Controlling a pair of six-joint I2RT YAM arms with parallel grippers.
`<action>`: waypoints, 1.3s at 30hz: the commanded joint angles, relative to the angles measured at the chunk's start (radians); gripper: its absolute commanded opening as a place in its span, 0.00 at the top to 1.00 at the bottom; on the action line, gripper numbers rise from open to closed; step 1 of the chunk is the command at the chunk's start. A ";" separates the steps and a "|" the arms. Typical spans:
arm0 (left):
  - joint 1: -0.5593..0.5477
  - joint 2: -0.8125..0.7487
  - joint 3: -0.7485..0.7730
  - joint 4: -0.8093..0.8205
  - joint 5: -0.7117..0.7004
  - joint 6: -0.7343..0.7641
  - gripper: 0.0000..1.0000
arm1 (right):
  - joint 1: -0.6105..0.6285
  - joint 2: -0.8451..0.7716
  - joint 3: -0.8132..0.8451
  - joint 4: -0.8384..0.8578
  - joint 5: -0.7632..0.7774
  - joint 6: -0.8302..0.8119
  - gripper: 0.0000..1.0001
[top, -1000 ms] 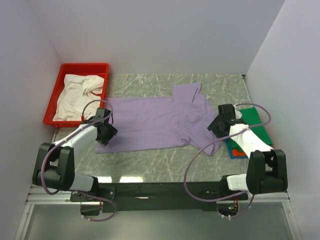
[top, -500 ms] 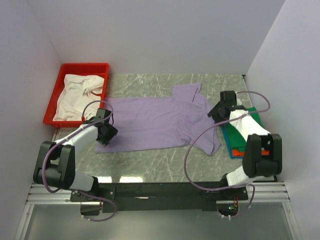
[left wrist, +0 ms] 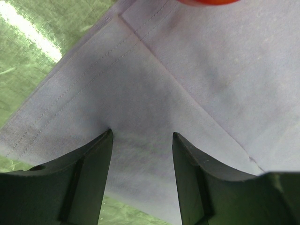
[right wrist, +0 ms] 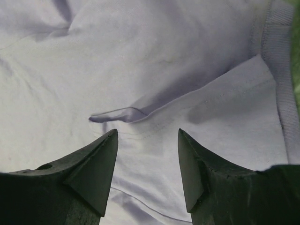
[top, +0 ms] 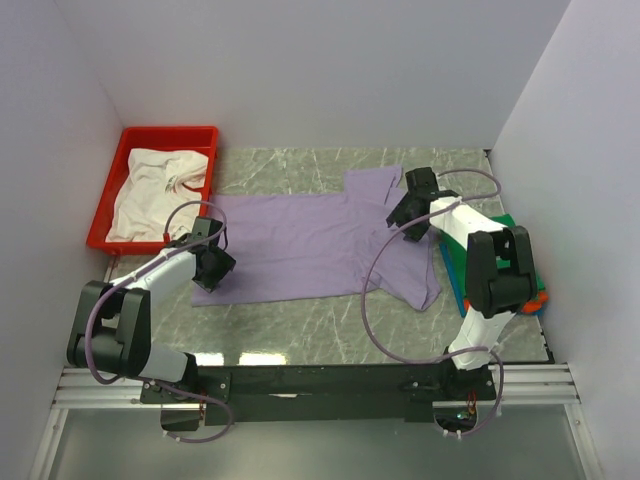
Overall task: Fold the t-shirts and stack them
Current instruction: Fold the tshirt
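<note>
A pale lavender t-shirt (top: 310, 245) lies spread flat on the marble table. My left gripper (top: 213, 268) stands open just above its near left hem corner (left wrist: 70, 98), nothing between the fingers. At the shirt's right end, by the sleeve and collar, my right gripper (top: 402, 222) hovers open over a small cloth fold (right wrist: 117, 115), gripping nothing. A white t-shirt (top: 155, 190) lies crumpled in the red tray (top: 165, 135). Folded green, orange and blue t-shirts (top: 515, 240) sit stacked at the right edge, partly hidden by the right arm.
The red tray stands at the back left against the wall. White walls close in the table on three sides. Bare marble (top: 330, 325) runs between the shirt and the arm bases.
The right arm has swung back and to the left, from beside the folded stack to over the lavender shirt's right sleeve area. The left arm has stayed put.
</note>
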 commanded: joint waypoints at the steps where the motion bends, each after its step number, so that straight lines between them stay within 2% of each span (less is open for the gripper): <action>1: -0.005 0.008 0.001 0.014 -0.003 -0.007 0.41 | -0.005 0.018 0.037 -0.021 0.050 0.047 0.39; 14: -0.005 0.017 -0.002 0.018 -0.003 -0.006 0.41 | 0.006 0.066 0.061 -0.042 0.112 0.087 0.43; 15: -0.005 0.017 -0.003 0.017 -0.004 -0.006 0.41 | 0.004 0.063 0.057 -0.039 0.112 0.089 0.46; 16: -0.003 0.019 -0.003 0.017 -0.004 -0.004 0.41 | 0.007 0.060 0.056 -0.044 0.116 0.090 0.49; 18: -0.003 0.017 -0.003 0.018 -0.006 -0.004 0.41 | 0.007 0.050 0.053 -0.041 0.113 0.092 0.64; 20: -0.003 0.019 -0.004 0.018 -0.004 -0.004 0.41 | 0.009 0.044 0.052 -0.042 0.110 0.090 0.81; 21: -0.003 0.020 -0.006 0.020 -0.003 -0.004 0.41 | 0.010 0.038 0.053 -0.045 0.110 0.089 0.93; 23: -0.003 0.022 -0.006 0.018 -0.004 -0.004 0.41 | 0.015 0.033 0.069 -0.061 0.116 0.081 1.00; 31: -0.003 0.022 -0.009 0.017 -0.009 -0.006 0.41 | 0.084 0.010 0.174 -0.171 0.230 0.023 1.00; 39: -0.003 0.017 -0.012 0.015 -0.012 -0.007 0.41 | 0.174 0.138 0.375 -0.288 0.325 -0.054 1.00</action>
